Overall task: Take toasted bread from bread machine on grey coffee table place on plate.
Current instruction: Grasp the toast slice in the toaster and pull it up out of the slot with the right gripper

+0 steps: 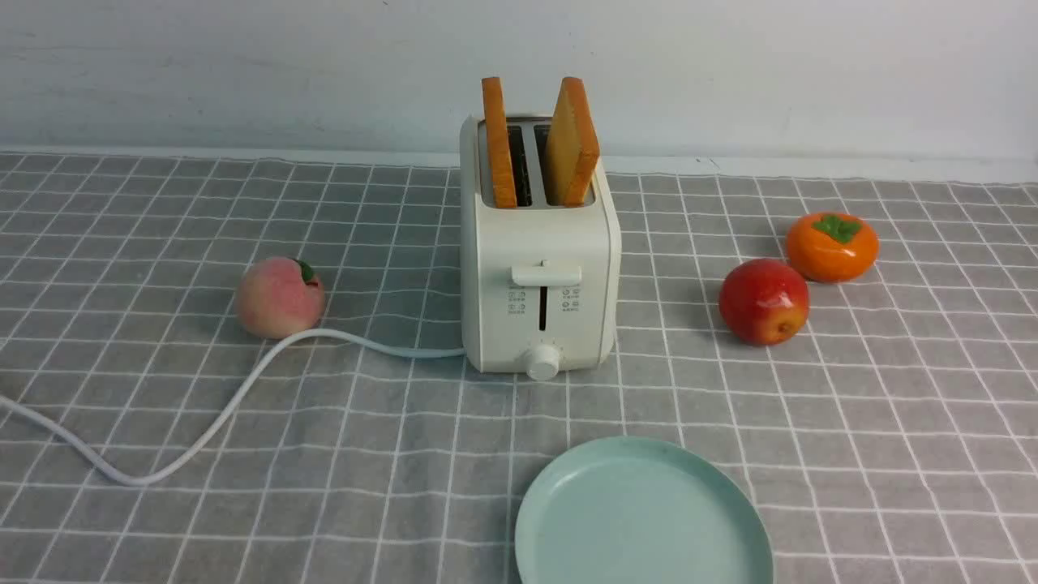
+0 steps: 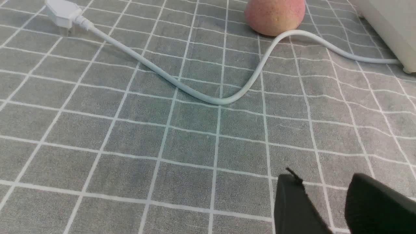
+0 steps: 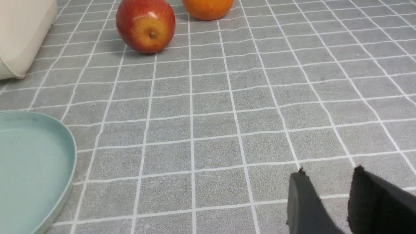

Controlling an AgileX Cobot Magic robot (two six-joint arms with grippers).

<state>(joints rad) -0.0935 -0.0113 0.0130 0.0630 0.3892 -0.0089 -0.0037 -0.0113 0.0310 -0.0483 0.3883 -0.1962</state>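
The cream-white bread machine (image 1: 539, 276) stands upright mid-table on the grey coffee table (image 1: 892, 446). Two slices of toasted bread stick up from its slots: the left slice (image 1: 499, 142) upright, the right slice (image 1: 572, 142) leaning right. The mint-green plate (image 1: 641, 519) lies empty in front of the machine, at the near edge. Neither arm shows in the front view. My left gripper (image 2: 325, 177) is open and empty over bare cloth, a corner of the machine (image 2: 390, 22) far ahead. My right gripper (image 3: 330, 171) is open and empty over cloth, beside the plate (image 3: 29, 169).
A peach (image 1: 279, 297) lies left of the machine against its white cord (image 1: 243, 389); the plug (image 2: 61, 13) lies on the cloth. A red apple (image 1: 763, 301) and an orange persimmon (image 1: 832, 246) sit to the right. A pale wall closes the back.
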